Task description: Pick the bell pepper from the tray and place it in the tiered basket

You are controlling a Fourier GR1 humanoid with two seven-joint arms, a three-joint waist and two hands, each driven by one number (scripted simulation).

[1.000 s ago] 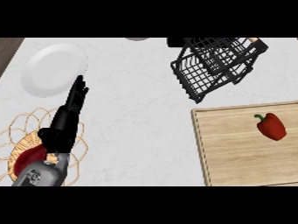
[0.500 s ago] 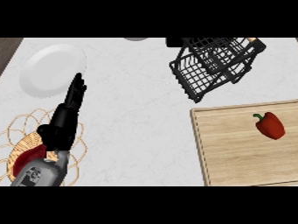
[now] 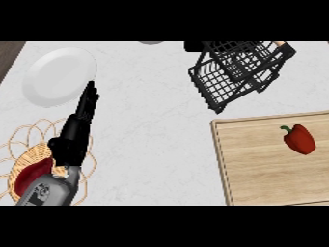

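red pepper: the bell pepper (image 3: pixel 299 139) lies on the tray (image 3: pixel 267 169), in its upper right part, green stem pointing to about 10 o'clock; nothing touches it.
tray: pale wood with a raised rim, at about 4 o'clock on the worktop (image 3: pixel 153 120), running out of the view's right edge.
tiered basket: the black wire tiered basket (image 3: pixel 238 72) stands at about 1 o'clock, tilted as seen from above, just beyond the tray's far left corner and apart from the pepper.
left hand: the left hand (image 3: pixel 78 130) shows at about 8 o'clock, black fingers (image 3: pixel 89 99) straight and held together, pointing to 12 o'clock; it holds nothing, and its fingertips lie just beside the white plate's lower right rim.
left forearm: grey, coming in from the lower edge at about 7 o'clock, over the wire bowl.
right hand: not seen in the head view.
white plate: the white plate (image 3: pixel 53 77) rests at about 10 o'clock, well apart from the tray and basket.
wire bowl: a tan wire bowl (image 3: pixel 10 154) sits at about 8 o'clock with a dark red thing (image 3: pixel 30 176) inside, partly hidden by the forearm; what it is cannot be told.
worktop: white, marbled, with a dark strip along the left edge.
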